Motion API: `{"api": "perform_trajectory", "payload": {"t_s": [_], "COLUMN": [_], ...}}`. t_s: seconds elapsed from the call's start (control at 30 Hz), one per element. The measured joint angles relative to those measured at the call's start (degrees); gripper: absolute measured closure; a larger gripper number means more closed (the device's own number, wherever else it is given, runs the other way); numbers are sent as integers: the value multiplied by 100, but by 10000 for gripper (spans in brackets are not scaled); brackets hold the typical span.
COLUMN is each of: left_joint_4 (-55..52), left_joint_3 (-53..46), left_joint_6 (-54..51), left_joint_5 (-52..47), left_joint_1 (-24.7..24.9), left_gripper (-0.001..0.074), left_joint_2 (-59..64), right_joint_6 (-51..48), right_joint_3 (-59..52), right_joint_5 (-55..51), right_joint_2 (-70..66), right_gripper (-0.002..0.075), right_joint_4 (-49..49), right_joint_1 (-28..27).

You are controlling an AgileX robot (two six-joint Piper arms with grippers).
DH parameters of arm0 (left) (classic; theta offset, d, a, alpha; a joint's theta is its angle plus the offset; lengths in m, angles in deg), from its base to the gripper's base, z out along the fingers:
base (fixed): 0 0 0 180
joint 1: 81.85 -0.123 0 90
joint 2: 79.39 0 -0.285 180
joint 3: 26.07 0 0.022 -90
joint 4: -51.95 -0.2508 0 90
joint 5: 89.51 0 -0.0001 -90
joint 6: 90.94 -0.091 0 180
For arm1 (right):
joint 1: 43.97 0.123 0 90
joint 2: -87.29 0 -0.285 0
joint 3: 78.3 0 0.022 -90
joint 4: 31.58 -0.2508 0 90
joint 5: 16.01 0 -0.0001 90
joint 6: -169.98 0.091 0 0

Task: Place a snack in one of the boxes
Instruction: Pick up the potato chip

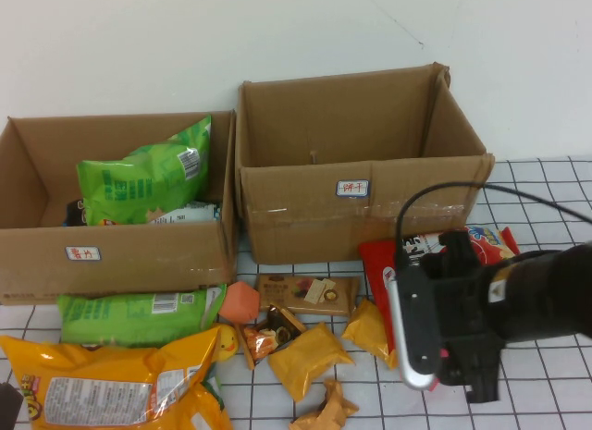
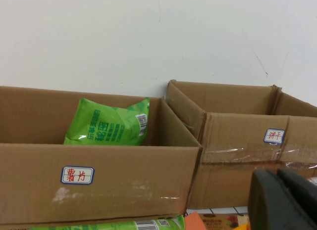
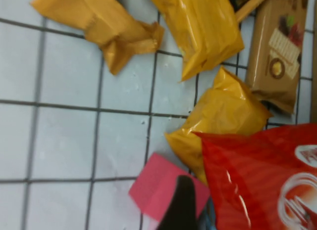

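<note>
Gridded table (image 1: 546, 407): two boxes (image 1: 116, 208) (image 1: 361, 166); right gripper (image 1: 442, 370), left gripper (image 2: 282, 200), jaws unclear.

My station — a lab-style test bench: plain white wall (image 1: 139, 51), gridded white tabletop (image 1: 546, 407), two hand-labelled cardboard boxes (image 1: 361, 162) and loose snack packets (image 1: 310, 356) — my black right arm (image 1: 518, 301) cabled above them.

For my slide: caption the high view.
Right gripper hovers over red snack bag beside two cardboard boxes.
</note>
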Motion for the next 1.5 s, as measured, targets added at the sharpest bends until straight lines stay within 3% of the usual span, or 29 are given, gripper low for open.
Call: {"api": "perform_trajectory", "payload": {"t_s": [0.2, 0.73, 1.07, 1.3, 1.5], "left_joint_4": [0, -31, -31, -31, -31], "left_joint_3": [0, 0, 0, 0, 0], "left_joint_6": [0, 0, -34, -34, -34], "left_joint_5": [0, 0, 0, 0, 0], "left_joint_1": [0, 0, 0, 0, 0], "left_gripper": [738, 738, 738, 738, 738], "left_joint_2": [0, 0, 0, 0, 0], "right_joint_6": [22, 22, -206, -1842, -4215], "right_joint_3": [0, 22, 22, 22, 22], "right_joint_5": [597, 1938, 2078, 2331, 3216], "right_joint_2": [-617, -1431, -1446, -1446, -1446], "right_gripper": [85, 81, 81, 81, 81], "right_joint_4": [0, 0, -903, -2695, -5472], "right_joint_1": [0, 0, 0, 22, 36]}}
